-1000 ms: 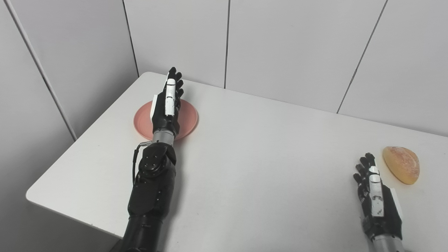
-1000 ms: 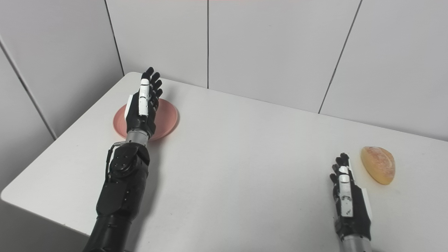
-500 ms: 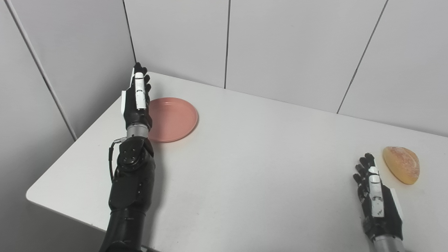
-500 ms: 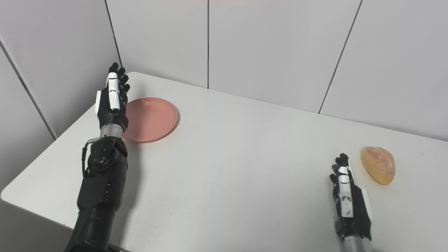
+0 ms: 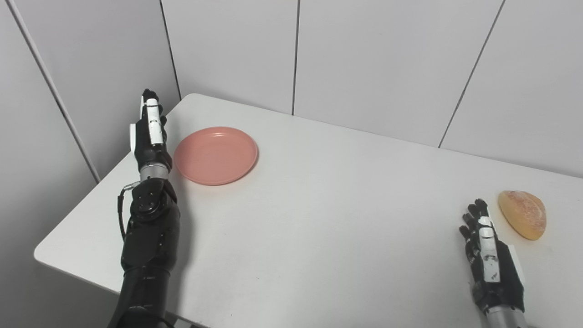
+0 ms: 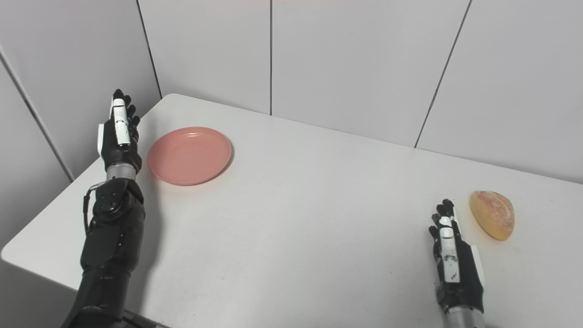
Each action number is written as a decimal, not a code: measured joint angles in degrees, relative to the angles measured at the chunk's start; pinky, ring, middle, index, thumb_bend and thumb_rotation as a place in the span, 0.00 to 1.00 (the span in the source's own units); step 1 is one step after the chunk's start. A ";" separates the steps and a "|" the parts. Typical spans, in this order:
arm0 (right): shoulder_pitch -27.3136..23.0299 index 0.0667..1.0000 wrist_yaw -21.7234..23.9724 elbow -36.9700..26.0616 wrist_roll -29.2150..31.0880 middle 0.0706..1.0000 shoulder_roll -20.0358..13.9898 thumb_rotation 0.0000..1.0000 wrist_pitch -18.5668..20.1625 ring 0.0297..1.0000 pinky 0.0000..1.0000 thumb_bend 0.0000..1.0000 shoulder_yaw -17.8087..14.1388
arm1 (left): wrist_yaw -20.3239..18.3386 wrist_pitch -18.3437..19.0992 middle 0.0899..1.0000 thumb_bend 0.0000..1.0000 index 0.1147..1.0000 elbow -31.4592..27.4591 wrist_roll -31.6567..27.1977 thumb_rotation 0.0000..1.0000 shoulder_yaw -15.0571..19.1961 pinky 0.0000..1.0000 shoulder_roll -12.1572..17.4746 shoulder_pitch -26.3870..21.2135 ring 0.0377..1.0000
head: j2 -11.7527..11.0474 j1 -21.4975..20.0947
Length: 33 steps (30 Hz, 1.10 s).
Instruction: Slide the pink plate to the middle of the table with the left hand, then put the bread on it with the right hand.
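Observation:
The pink plate (image 5: 215, 155) lies flat near the table's far left corner, with nothing on it. My left hand (image 5: 149, 134) stands just left of the plate, fingers straight and pointing away from me, open, a small gap from the rim. The bread (image 5: 523, 213), a golden rounded bun, rests near the right edge of the table. My right hand (image 5: 488, 257) lies open on the table just in front and left of the bread, not touching it.
The white table (image 5: 319, 214) has a rounded far left corner close to the grey panelled walls (image 5: 227, 50). My left hand is near the table's left edge.
My left hand has swung leftward from above the plate to beside its left rim, uncovering it. The plate, the bread and my right hand stay where they were.

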 measured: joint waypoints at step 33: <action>0.10 1.00 -0.64 -0.24 0.97 1.00 0.17 0.93 0.04 1.00 1.00 0.53 -0.53 | -2.15 -1.10 0.91 0.47 0.89 10.20 -0.07 1.00 -5.83 0.93 0.00 0.40 0.92 | 0.79 -0.26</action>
